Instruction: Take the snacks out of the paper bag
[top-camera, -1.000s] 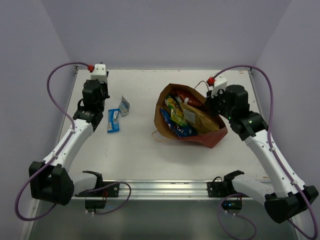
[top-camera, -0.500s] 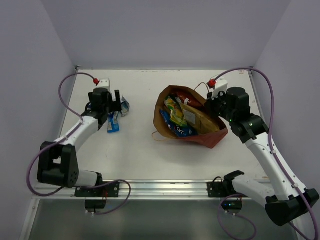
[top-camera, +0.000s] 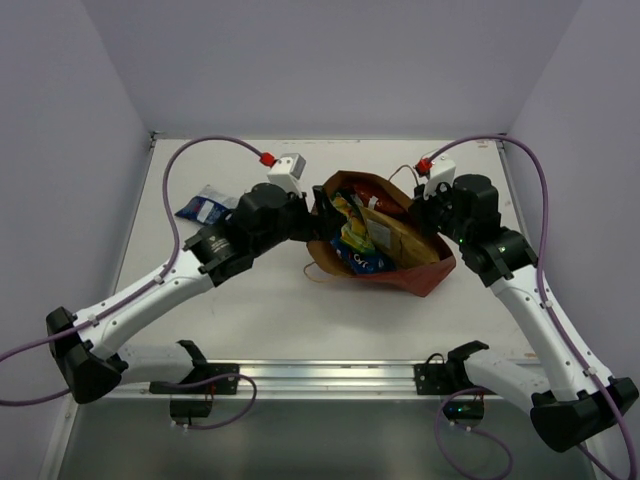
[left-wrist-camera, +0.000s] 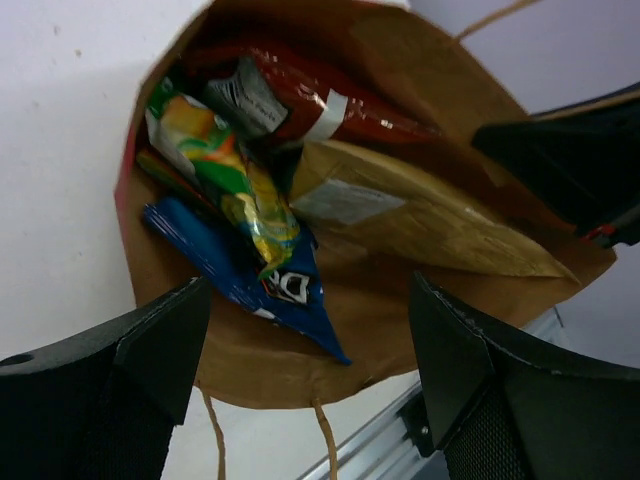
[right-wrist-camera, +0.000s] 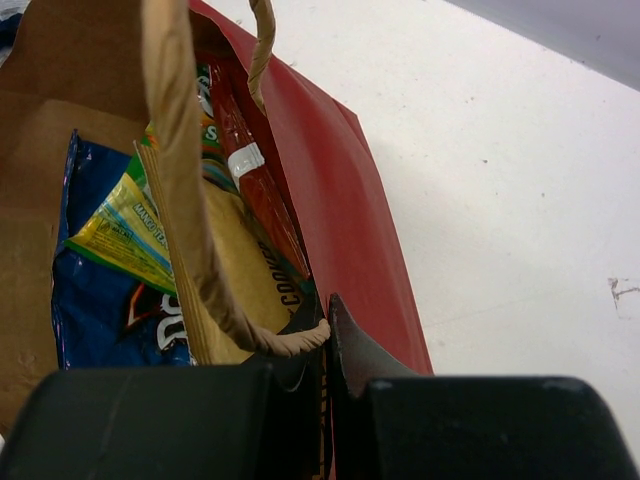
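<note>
counter (top-camera: 250, 320): white; we see it carrying the bag right of the middle.
handle (top-camera: 312, 272): a thin loop trailing from the bag's near rim onto the counter.
bag (top-camera: 430, 275): red outside, tan inside, slumped on the counter with its mouth turned up and towards the left arm.
blue packet (left-wrist-camera: 240, 275): nearest the rim, flat on the bag's lower wall, its far end tucked under the yellow-green packet.
tan packet (left-wrist-camera: 420, 215): the largest one we see, lying deeper in, right of the others.
yellow-green packet (left-wrist-camera: 235, 175): resting over the blue packet, its far end touching the red packet.
right pincer (right-wrist-camera: 328, 335): closed on the bag's right rim, the paper wall nipped between its jaws, so the mouth stands open.
left pincer (left-wrist-camera: 310, 345): jaws spread wide and empty, poised just before the mouth; we see it touching no packet.
loose packet (top-camera: 207, 207): blue and white, out on the counter well left of the bag, beyond the left arm.
red packet (left-wrist-camera: 310, 100): farthest in, along the bag's far wall.
done: we count three of the snacks out; the left arm is hiding two of them.
left to do: four packets sit in the bag, and more may lie beneath them, so we judge the task not quite half done.
next, as we judge: the left pincer goes in for the blue or yellow-green packet, the easiest to reach.
</note>
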